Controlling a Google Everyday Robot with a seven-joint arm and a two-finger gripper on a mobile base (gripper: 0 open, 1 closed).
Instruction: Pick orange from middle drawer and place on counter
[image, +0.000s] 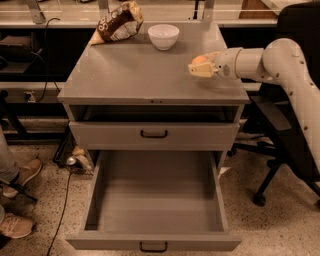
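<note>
My gripper (201, 67) reaches in from the right on a white arm and hangs just above the right side of the counter (135, 75). It is shut on the orange (199, 60), which shows as a small round orange shape between the pale fingers. The middle drawer (155, 200) is pulled wide open below; its flat grey floor is bare and its black handle (153, 246) sits at the bottom edge.
A white bowl (163, 35) and a brown snack bag (117, 22) sit at the back of the counter. A closed drawer front with a black handle (154, 134) lies above the open drawer. A black office chair (285, 150) stands to the right; a person's shoes (20, 175) are on the left.
</note>
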